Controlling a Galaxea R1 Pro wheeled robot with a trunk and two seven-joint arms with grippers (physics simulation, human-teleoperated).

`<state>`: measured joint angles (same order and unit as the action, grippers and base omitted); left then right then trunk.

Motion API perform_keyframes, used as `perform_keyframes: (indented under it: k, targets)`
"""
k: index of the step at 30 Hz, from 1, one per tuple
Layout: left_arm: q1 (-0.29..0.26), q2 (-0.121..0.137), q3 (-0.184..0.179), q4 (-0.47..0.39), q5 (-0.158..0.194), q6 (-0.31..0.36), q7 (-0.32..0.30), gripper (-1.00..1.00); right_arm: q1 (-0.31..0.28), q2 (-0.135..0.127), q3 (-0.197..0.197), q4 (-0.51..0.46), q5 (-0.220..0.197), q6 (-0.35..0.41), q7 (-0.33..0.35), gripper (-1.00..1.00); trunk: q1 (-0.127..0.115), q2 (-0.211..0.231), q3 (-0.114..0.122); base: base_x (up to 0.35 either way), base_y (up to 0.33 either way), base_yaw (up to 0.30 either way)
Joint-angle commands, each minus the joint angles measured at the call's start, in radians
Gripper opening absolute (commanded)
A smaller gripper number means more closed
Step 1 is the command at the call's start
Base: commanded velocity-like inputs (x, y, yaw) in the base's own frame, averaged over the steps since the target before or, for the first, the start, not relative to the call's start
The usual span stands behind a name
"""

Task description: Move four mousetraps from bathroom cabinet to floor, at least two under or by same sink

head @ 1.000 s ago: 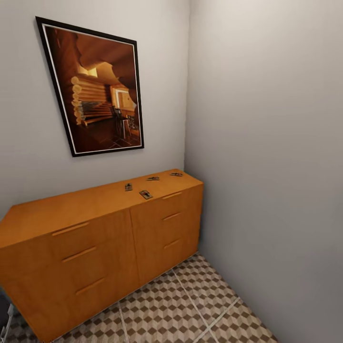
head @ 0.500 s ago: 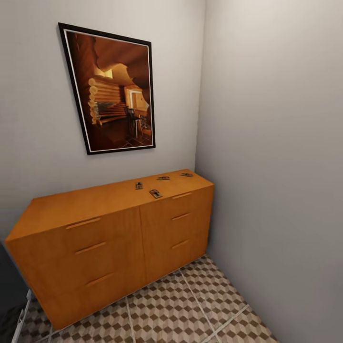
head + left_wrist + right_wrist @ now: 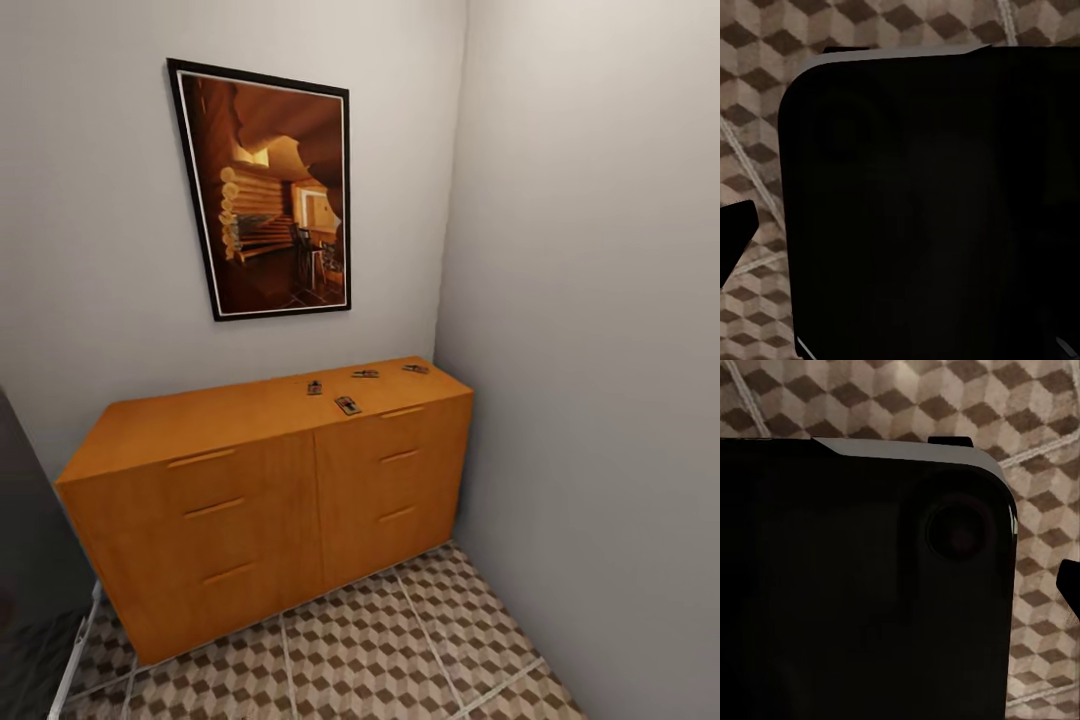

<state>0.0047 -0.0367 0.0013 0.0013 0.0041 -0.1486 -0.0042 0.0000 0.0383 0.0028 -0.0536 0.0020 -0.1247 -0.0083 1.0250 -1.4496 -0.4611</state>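
In the middle of the head view stands the cabinet (image 3: 270,490), a wide orange-brown chest pushed into the corner where 2 grey walls meet. Its flat top is a handy shelf, and that is why the 4 mousetraps (image 3: 348,405) lie there, all on the right part of the top, a bit right of the frame's middle. 1 mousetrap sits close to the front edge. The other 3 lie in a loose row behind it, running toward the right wall. They are small and flat, near each other but not touching.

Above the cabinet, in the upper middle, hangs a framed picture (image 3: 275,190) of a log room. Along the bottom of the frame is the bathroom floor (image 3: 400,660) with its brown and white cube tiles. No trap is on it yet, so I think the job has hardly begun.

Each wrist view looks down at the same tiles past a big dark body part of the robot. I cannot tell if the left or right pincers are spread or pressed together.
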Motion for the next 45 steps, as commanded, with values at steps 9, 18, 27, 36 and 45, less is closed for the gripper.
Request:
perform_keyframes:
  k: [9,18,27,36,45]
  targets:
    - [0.0,0.0,0.0,0.0,0.0,-0.003,0.0,1.0,0.0,0.0,0.0,0.0,0.0,-0.003,-0.001,1.0,0.0,0.0,-0.001,0.0,-0.003,0.196]
    - [0.0,0.0,0.0,0.0,0.0,-0.003,0.0,1.0,0.0,0.0,0.0,0.0,0.0,-0.003,-0.001,1.0,0.0,0.0,-0.001,0.0,0.0,0.197]
    - [0.0,0.0,0.0,0.0,0.0,-0.003,0.0,1.0,0.0,0.0,0.0,0.0,0.001,-0.003,-0.001,1.0,0.0,0.0,-0.001,0.0,0.0,0.197]
    - [0.0,0.0,0.0,0.0,0.0,-0.003,0.0,1.0,0.0,0.0,0.0,0.0,0.001,-0.003,-0.001,1.0,0.0,0.0,-0.001,0.0,0.0,0.196]
    - [0.0,0.0,0.0,0.0,0.0,-0.003,0.0,1.0,0.0,0.0,0.0,0.0,0.001,-0.003,-0.001,1.0,0.0,0.0,-0.001,0.0,0.0,0.197]
